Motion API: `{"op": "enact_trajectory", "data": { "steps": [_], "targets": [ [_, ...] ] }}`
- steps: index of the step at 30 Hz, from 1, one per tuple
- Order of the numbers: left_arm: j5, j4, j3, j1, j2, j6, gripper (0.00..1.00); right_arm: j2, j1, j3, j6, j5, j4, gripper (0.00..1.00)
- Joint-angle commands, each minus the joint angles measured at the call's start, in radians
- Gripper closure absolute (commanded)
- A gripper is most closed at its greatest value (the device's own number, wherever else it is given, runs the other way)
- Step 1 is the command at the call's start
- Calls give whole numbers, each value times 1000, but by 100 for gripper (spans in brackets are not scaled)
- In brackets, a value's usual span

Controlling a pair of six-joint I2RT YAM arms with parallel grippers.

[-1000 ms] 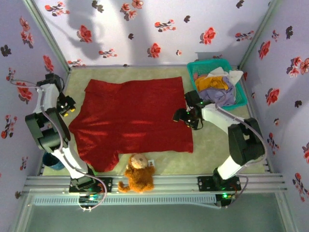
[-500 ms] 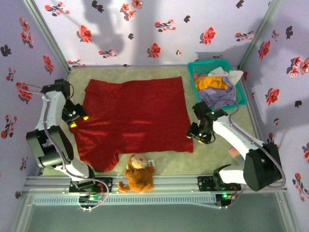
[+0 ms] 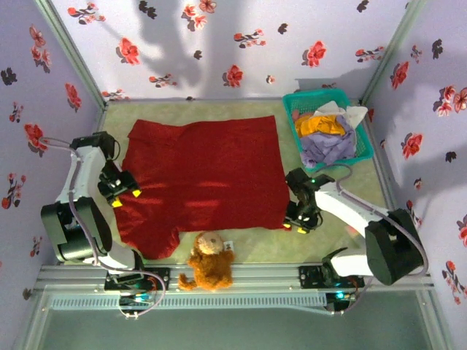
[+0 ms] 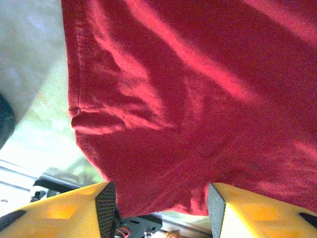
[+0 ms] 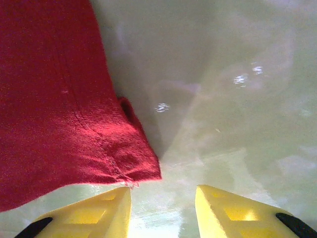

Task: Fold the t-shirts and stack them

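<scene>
Flowered walls point(image 3: 219, 44) box in a pale green tabletop point(image 3: 263, 244). From above, the teal basket point(image 3: 315, 95) at back right holds heaped t-shirts point(image 3: 328, 142) (mustard, lavender, white). The red t-shirt point(image 3: 204, 175) lies spread mid-table, the left hand point(image 3: 125, 198) at its left edge and the right hand point(image 3: 295, 228) at its near right corner.

Left wrist: fingers point(image 4: 99, 206) parted, red hem between them, contact unclear.

Right wrist: fingers point(image 5: 223, 210) parted over bare tabletop, the shirt's corner just beside one.
</scene>
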Motion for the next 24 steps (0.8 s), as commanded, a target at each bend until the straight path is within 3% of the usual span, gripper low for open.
{"op": "enact_trajectory", "data": {
  "steps": [1, 9, 20, 24],
  "targets": [
    [6, -39, -12, -4, -17, -3, 45, 22, 10, -30, 27, -35, 62, 60],
    [0, -62, -82, -3, -32, -10, 44, 62, 9, -66, 28, -44, 135, 66],
    [17, -103, -158, 11, -57, -38, 43, 81, 10, -34, -43, -18, 167, 88],
    [54, -94, -216, 57, -50, -38, 43, 88, 10, -7, -71, -12, 149, 97]
  ]
}}
